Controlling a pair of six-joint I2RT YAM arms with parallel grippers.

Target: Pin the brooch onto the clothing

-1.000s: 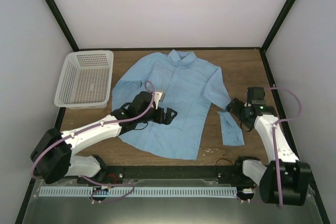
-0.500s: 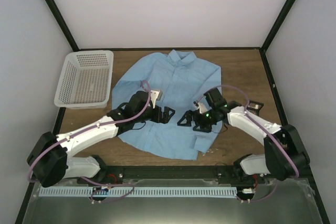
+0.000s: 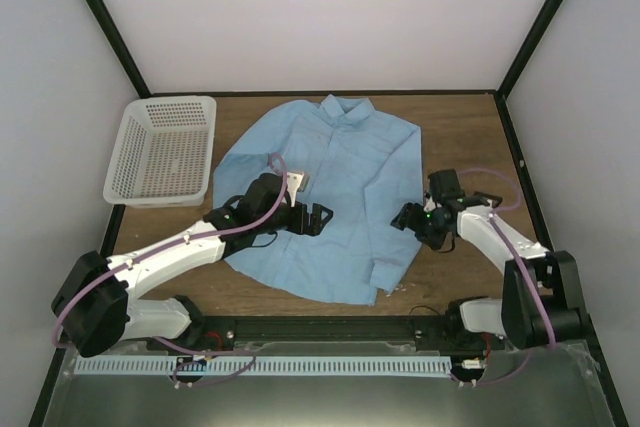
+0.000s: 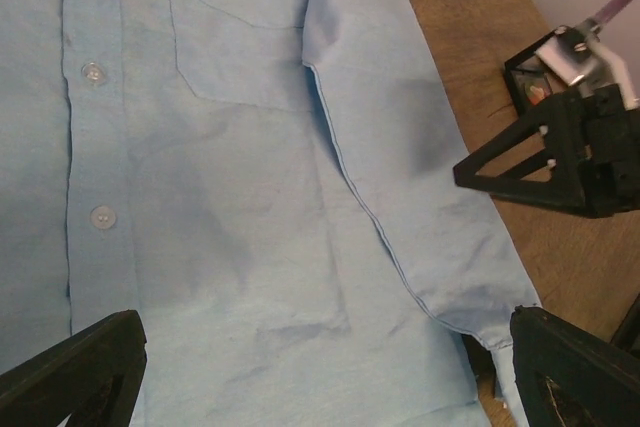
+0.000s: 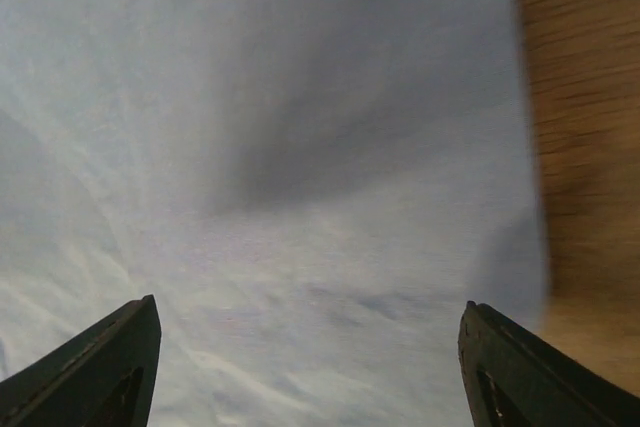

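Reach of left arm (image 3: 190, 242) low and long from near-left corner, left jaws spread wide, empty, over shirt (image 3: 340, 162) front. Shirt flat on tabletop (image 3: 460, 132), collar toward far edge, long axis near-to-far. Right arm (image 3: 500, 237) folded at elbow, right jaws apart over sleeve. Brooch (image 4: 537, 96) orange-red fleck in black box (image 4: 518, 65) beyond sleeve.

Brown wooden table (image 3: 470, 137), grain showing, fills floor of booth. Plain pale walls (image 3: 330, 17) at back, left and right; back panel brightest. Black struts (image 3: 103, 22) climb both rear corners; black strip (image 3: 320, 93) runs along table's far edge. Grey metal ledge (image 3: 320, 402) below near edge. Light soft, even, from above; shadows faint. No window in view.
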